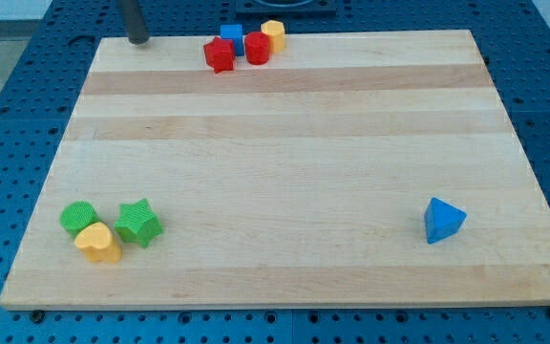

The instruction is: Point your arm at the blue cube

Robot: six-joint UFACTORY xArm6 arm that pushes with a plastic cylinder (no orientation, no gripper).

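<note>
Nearest the view's bottom: a yellow block [98,243], rounded, of indistinct shape, touching a green cylinder [78,217] and a green star block [137,222] at the counter's lower left corner.

My tip [137,40] stands at the counter's top left edge, the dark rod upright and running out of the view's top. There are no jaws on this rod; it holds nothing and touches no block.

The blue cube [232,36] sits at the view's top centre, well to the right of my tip. It is packed in a cluster with a red block [219,54] of notched outline just below-left, a red cylinder [258,48] to its right, and a yellow block [273,34] at the cluster's right end.

A blue triangular block [443,221] lies alone at lower right.

All blocks appear matte and moulded. The counter [285,162] is pale banded wood, resting on a blue perforated base [17,115].
</note>
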